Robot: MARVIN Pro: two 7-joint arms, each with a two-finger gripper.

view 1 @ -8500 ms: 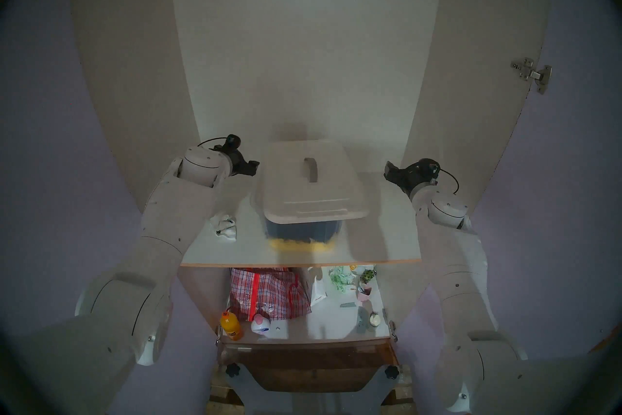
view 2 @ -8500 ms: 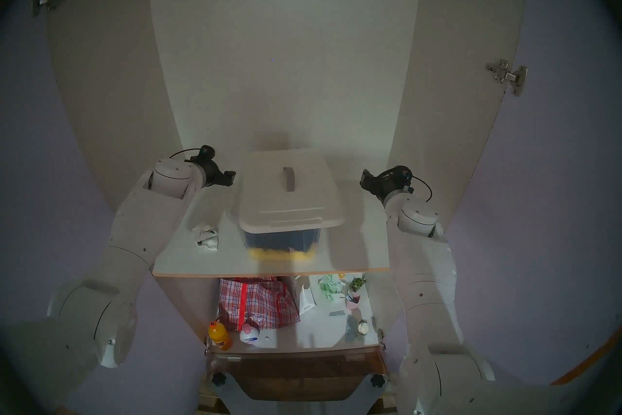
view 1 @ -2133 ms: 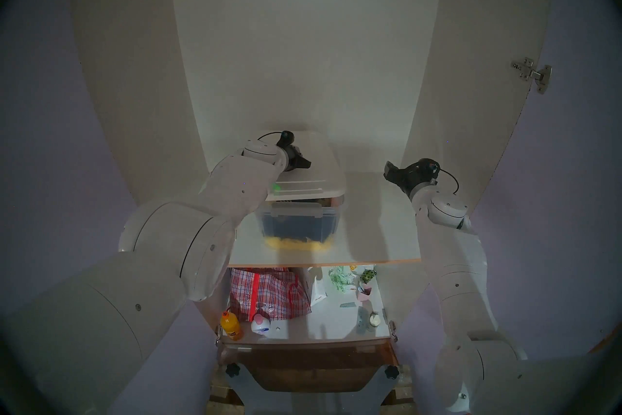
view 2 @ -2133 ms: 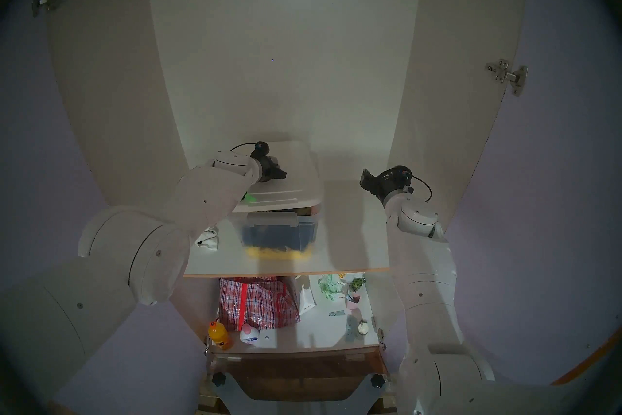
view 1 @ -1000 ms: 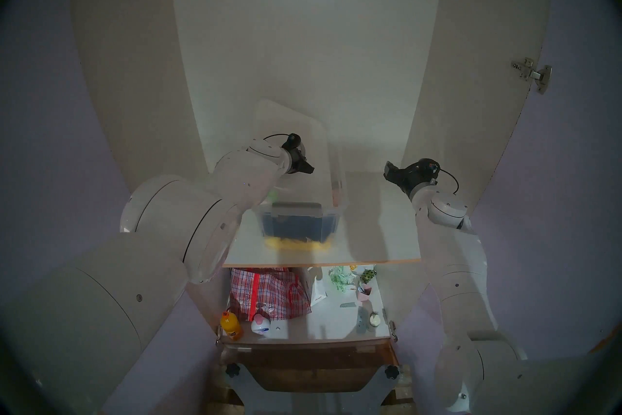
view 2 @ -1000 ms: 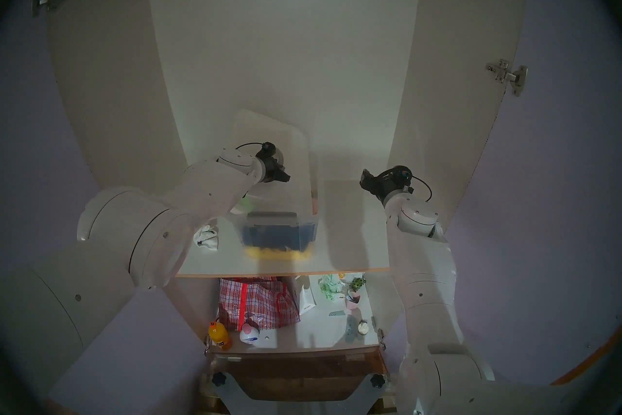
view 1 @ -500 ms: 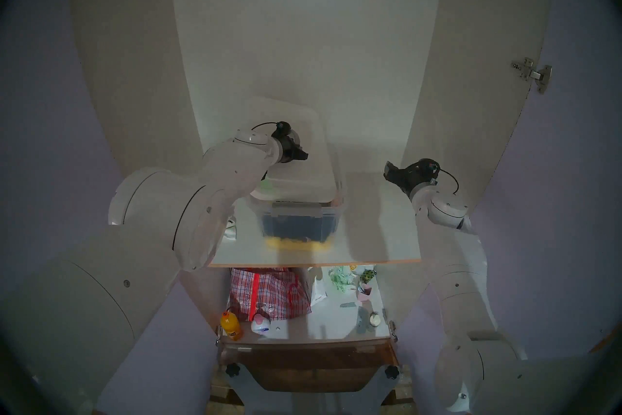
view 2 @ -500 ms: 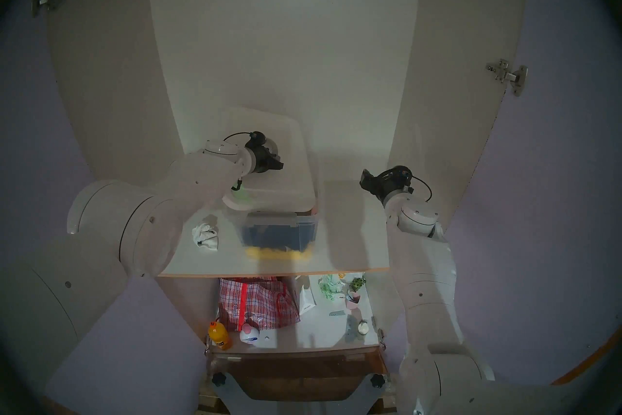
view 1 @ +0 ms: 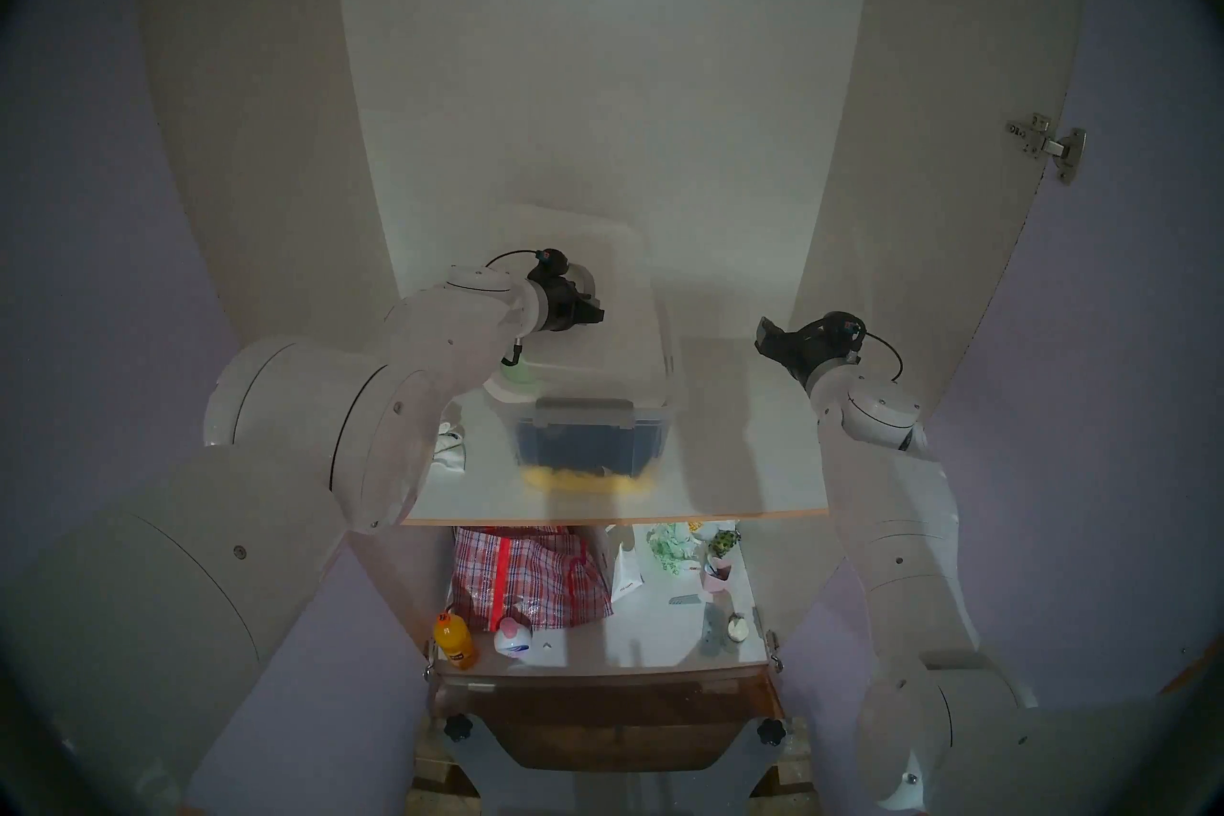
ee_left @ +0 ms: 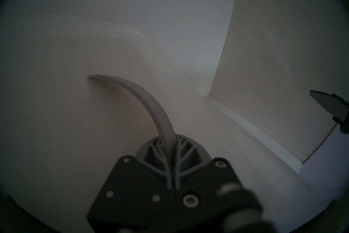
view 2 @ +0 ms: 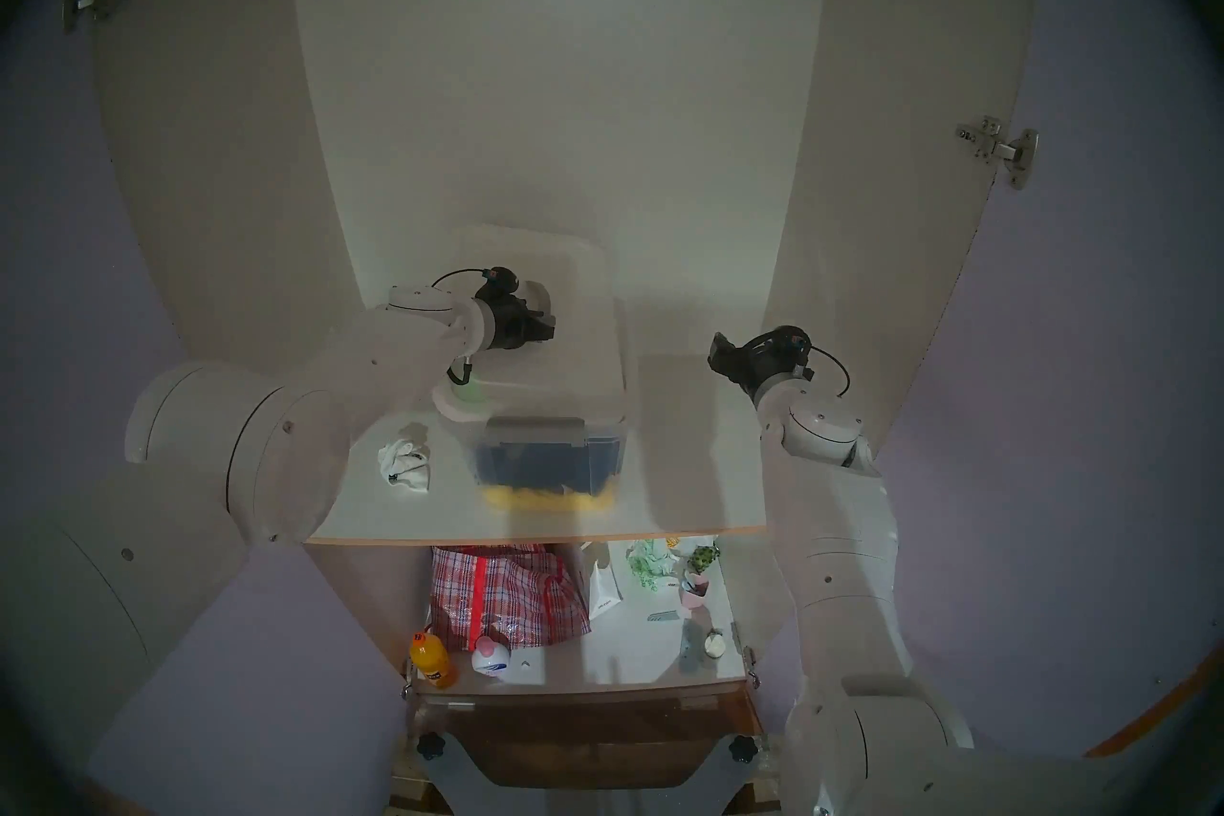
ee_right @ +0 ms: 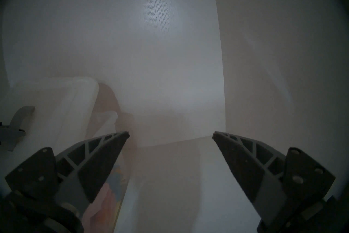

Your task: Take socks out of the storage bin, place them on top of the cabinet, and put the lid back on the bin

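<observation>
The lid (view 1: 599, 291) sits over the storage bin (view 1: 589, 437), tilted, with its near left corner overhanging the bin's left wall and the bin's right rim exposed beside it. The lid's grey handle (ee_left: 143, 94) is clamped between the closed fingers of the left gripper (ee_left: 170, 143); in the left wrist view the handle arcs out from between the two pads. The storage bin stands on the white shelf board (view 1: 748, 463) of the cabinet (view 1: 596, 86), toward the rear centre, with its grey front latch (view 1: 583, 412) facing the robot. Dark blue cloth fills the bin behind the front wall, and yellow cloth lies along the bottom. The socks (view 2: 405, 462) lie on the shelf board to the left of the bin, apart from it, partly covered by the left arm in the left head view. The right gripper (ee_right: 171, 135) hovers above the right part of the shelf board, to the right of the bin, with its fingers spread wide and nothing between them. Below the shelf board, a lower shelf carries a red checked bag (view 1: 530, 573), an orange bottle (view 1: 454, 639) and small items. Both lilac cabinet doors stand open, with metal hinges (view 1: 1046, 146) visible on them.
</observation>
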